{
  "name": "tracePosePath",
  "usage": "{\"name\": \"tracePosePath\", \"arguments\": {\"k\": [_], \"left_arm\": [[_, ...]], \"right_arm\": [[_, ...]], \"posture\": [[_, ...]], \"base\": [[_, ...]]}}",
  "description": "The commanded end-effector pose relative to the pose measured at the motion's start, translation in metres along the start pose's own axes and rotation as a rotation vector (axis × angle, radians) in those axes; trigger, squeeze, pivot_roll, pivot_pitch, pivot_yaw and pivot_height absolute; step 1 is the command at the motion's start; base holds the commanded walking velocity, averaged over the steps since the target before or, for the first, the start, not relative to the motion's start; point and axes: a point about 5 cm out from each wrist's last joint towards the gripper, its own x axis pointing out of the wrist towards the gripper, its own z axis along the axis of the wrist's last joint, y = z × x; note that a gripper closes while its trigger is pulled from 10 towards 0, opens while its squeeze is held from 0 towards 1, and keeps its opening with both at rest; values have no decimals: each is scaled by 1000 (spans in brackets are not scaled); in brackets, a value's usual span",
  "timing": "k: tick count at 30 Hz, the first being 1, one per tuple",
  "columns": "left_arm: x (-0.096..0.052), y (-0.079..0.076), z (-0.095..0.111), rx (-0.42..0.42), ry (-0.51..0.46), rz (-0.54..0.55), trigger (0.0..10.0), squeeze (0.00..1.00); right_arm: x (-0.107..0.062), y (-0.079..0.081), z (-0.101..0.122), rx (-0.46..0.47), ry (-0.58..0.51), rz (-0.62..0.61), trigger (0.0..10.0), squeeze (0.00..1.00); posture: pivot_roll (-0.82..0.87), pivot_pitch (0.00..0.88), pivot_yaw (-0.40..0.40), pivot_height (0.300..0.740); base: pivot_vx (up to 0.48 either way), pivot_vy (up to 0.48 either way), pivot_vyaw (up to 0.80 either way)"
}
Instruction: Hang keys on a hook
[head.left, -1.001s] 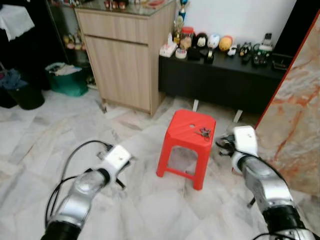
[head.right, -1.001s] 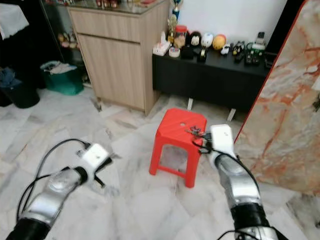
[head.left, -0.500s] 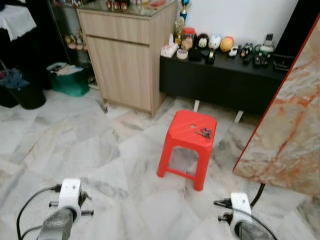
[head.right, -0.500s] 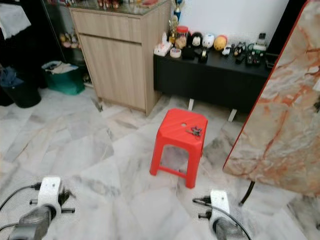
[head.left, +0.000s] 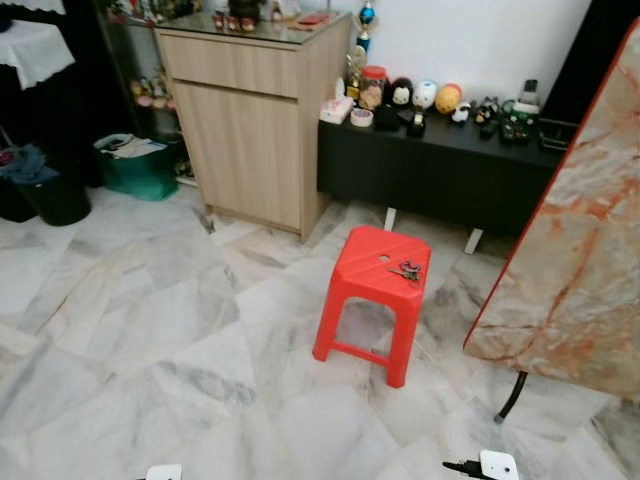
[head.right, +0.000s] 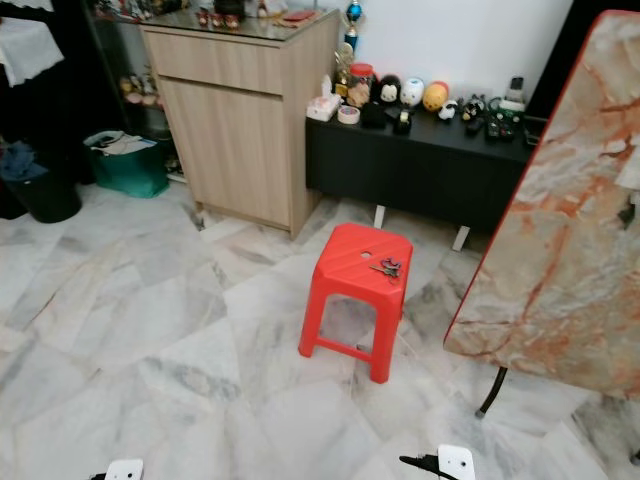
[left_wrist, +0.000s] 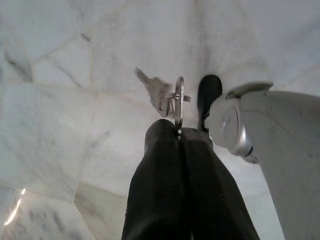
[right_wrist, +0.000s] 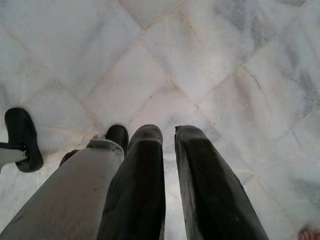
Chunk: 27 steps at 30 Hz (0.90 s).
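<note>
In the left wrist view my left gripper (left_wrist: 179, 131) is shut on a metal key ring (left_wrist: 178, 97), and its keys (left_wrist: 157, 92) dangle over the marble floor beside my own foot (left_wrist: 209, 92). The arm hangs low; its white wrist housing (head.left: 163, 472) sits at the bottom edge of the head view. My right gripper (right_wrist: 169, 131) also hangs over the floor, a narrow gap between its fingers (right_wrist: 145, 150) and nothing in it. A second bunch of keys (head.left: 407, 271) lies on the top of a red plastic stool (head.left: 372, 260) ahead of me.
A marble-patterned slab (head.left: 590, 250) leans close on the right on a black leg (head.left: 510, 398). Behind the stool stand a black low bench (head.left: 450, 165) with figurines and a wooden cabinet (head.left: 250, 120). A green basket (head.left: 135, 165) and a dark bin (head.left: 55, 195) are far left.
Both arms have dropped from in front of me to hang at my sides. The right gripper, which was held up well short of the stool's keys a second ago, has pulled away from them.
</note>
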Motion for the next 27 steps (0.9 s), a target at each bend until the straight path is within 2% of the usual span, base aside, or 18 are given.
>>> {"name": "tracePosePath", "arguments": {"k": [1, 6, 12, 14, 17, 21, 27], "left_arm": [[1, -3, 3, -12, -11, -1, 10000, 0], [1, -5, 4, 23, -10, -5, 10000, 0], [2, -9, 9, 16, -23, -13, 10000, 0], [2, -10, 10, -31, -24, -10, 10000, 0], [2, -9, 9, -17, -17, -9, 10000, 0], [2, -10, 7, -10, -17, -15, 10000, 0], [2, -16, 6, 15, -12, -33, 10000, 0]], "right_arm": [[0, -3, 1, -13, -4, -4, 10000, 0], [0, -5, 6, -20, -3, -6, 10000, 0], [0, -4, 8, -43, 3, -5, 10000, 0], [0, -3, 10, -58, -2, 8, 10000, 0], [0, -3, 11, -57, -5, 11, 10000, 0], [0, -3, 7, -57, -2, 14, 10000, 0], [-1, -8, -2, -49, 14, 11, 10000, 0]], "posture": [[61, 0, -51, 726], [58, 0, -50, 726], [66, 0, -61, 726], [74, 0, -70, 726], [78, 0, -68, 726], [87, 0, -58, 726], [82, 0, -43, 726]], "base": [[0, 0, 0], [0, 0, -190], [0, 0, -775], [0, 0, -769], [0, 0, -765], [0, 0, -763], [0, -270, -758]]}}
